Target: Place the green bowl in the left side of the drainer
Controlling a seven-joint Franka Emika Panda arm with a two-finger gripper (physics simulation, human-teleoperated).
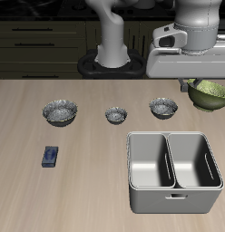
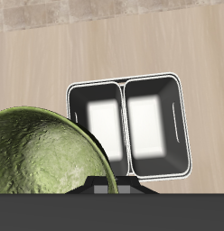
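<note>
Green bowl [image 1: 210, 92] hangs gripped in the pincer [image 2: 112, 185], clear of the bench; carry it forward over the drainer [image 1: 174, 197] and lower it level into its left side.

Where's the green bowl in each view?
Exterior view: green bowl held up at the picture's edge, under the claw, behind the drainer.
Wrist view: bowl fills the near foreground, overlapping the drainer.
Shared landmark: the two-compartment drainer.
</note>
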